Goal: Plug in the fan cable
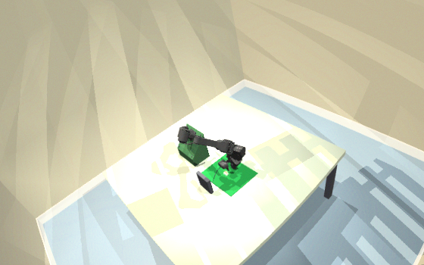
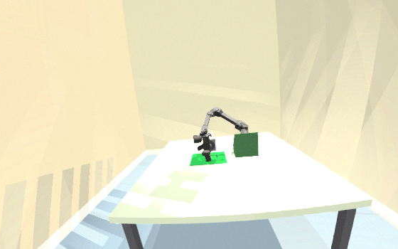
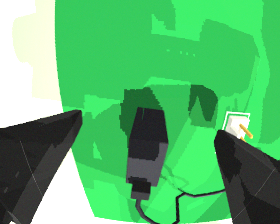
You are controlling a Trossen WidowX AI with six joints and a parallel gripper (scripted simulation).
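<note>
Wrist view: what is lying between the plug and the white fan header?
Only bare green board and a loop of the thin black cable; the plug lies apart from the header. The wrist view shows this.

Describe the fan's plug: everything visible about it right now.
The plug is a small dark grey block, longer than wide, lying flat on the green board. A thin black cable leaves its near end and curls away. It sits apart from the white header, not plugged in. The open gripper straddles it, fingers not touching.
</note>
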